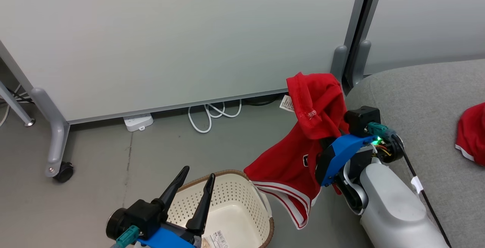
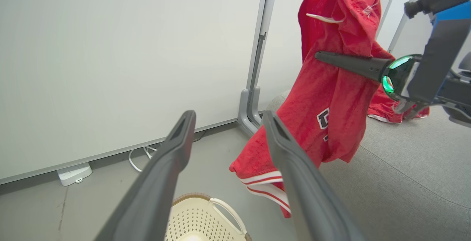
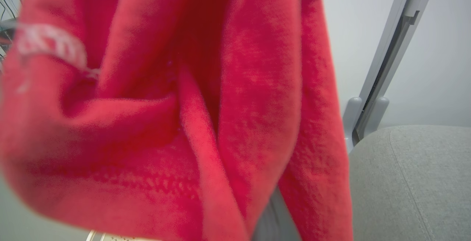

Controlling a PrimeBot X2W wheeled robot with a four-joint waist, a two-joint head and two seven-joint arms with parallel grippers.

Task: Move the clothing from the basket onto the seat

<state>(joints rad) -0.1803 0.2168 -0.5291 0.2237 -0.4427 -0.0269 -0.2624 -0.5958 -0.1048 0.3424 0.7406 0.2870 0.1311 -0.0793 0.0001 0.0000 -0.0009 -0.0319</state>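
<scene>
Right tool (image 2: 323,57) is clamped shut on a red garment (image 1: 303,142), its dark fingers sunk into the bunched upper folds. The cloth hangs from it in the air above the floor (image 1: 113,157), between the basket (image 1: 231,206) and the seat (image 1: 424,100). A small white tag (image 1: 287,103) sticks out near the top of the garment; a dark-and-white print (image 2: 323,117) shows on its front; its white-striped hem (image 1: 293,202) droops lowest, near the basket's right rim and clear of it in the left wrist view. In the right wrist view the red cloth is close and blurred, with the grey seat at the lower right.

Left tool (image 1: 199,173) has its fingers spread apart and grips nothing; it hovers over the near left side of the basket, tips pointing toward the pale panel (image 1: 182,39). The basket stands on the floor beside the seat, its perforated inside and label sticker (image 1: 216,238) showing.

A second red garment (image 1: 471,132) with white trim lies on the seat, well apart from the held one. A white power strip (image 1: 138,122) and a looped white cable (image 1: 212,115) lie on the floor under the panel.
</scene>
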